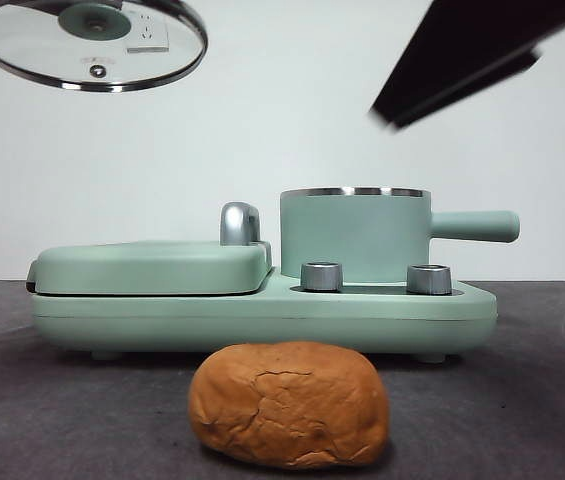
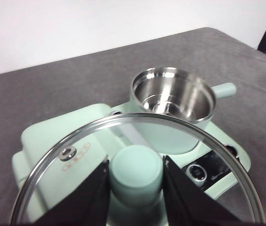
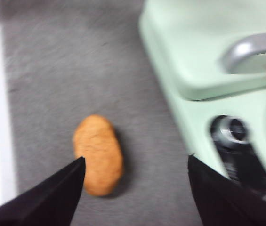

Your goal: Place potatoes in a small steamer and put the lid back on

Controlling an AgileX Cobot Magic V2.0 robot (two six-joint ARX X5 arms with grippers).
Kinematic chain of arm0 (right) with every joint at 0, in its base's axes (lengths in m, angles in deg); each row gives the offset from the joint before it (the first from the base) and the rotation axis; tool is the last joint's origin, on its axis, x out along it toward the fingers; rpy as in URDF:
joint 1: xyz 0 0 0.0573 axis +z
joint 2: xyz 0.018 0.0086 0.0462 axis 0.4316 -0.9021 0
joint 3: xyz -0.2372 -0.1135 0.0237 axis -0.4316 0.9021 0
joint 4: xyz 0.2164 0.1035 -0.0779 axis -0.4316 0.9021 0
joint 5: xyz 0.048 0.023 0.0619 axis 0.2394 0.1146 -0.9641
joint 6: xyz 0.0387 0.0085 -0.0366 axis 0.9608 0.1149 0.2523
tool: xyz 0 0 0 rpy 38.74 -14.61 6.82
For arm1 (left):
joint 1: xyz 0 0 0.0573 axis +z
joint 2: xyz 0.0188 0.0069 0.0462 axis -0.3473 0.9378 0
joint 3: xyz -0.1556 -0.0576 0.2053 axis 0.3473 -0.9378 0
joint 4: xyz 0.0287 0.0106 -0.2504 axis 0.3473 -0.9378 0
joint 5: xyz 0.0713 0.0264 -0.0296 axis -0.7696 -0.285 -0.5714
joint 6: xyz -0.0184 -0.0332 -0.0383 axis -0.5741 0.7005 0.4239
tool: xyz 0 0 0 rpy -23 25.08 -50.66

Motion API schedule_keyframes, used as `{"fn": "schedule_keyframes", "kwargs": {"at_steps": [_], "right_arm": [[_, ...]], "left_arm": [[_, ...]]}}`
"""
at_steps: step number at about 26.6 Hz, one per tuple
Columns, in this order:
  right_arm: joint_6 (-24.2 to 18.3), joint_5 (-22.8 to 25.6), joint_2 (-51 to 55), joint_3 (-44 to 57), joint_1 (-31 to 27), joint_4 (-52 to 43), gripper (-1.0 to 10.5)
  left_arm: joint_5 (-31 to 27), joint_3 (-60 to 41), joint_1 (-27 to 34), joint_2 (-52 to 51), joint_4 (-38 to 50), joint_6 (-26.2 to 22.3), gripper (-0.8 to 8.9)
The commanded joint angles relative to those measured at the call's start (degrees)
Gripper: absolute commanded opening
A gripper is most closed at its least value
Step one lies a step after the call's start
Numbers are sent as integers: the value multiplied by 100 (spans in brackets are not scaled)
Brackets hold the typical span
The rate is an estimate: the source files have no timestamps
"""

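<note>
One orange-brown bread roll (image 1: pixel 289 404) with cracked crust sits bottom centre of the front view, on the grey table (image 1: pixel 542 400), just in front of the mint-green cooker base (image 1: pixel 262 315). One small mint-green steamer pot (image 1: pixel 355 235), steel rim, straight side handle, stands open on the base; steel-lined inside. Two steel knobs (image 1: pixel 322 276). One flat green griddle cover (image 1: pixel 152 266). Left gripper (image 2: pixel 136 181) clenched on the knob of the clear glass steel-rimmed lid (image 1: pixel 87 42), upper left. Right gripper (image 3: pixel 135 188) spread wide, holding nothing, above the bread roll.

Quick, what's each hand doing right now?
Left hand: closed on the lid by its knob, held up in the air.
Right hand: open, holding nothing, above the bread roll.
</note>
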Motion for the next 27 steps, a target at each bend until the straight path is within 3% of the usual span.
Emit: {"fn": "schedule_keyframes", "kwargs": {"at_steps": [1,11,22,25,27], "right_arm": [[35,-4,-472,-96,256,-149,381],[26,-2,-1888,-96,664,-597,399],[-28,0,-2796,-96,695,-789,401],[87,20,-2811,-96,695,-782,273],[188,59,-2809,-96,691,-752,271]], "left_arm": [[2,81,-15,9,72,42,10],[2,81,-9,9,-20,-114,9],[2,81,13,9,-59,-205,9],[2,81,13,9,-68,-219,9],[2,81,13,9,-68,-219,10]]}}
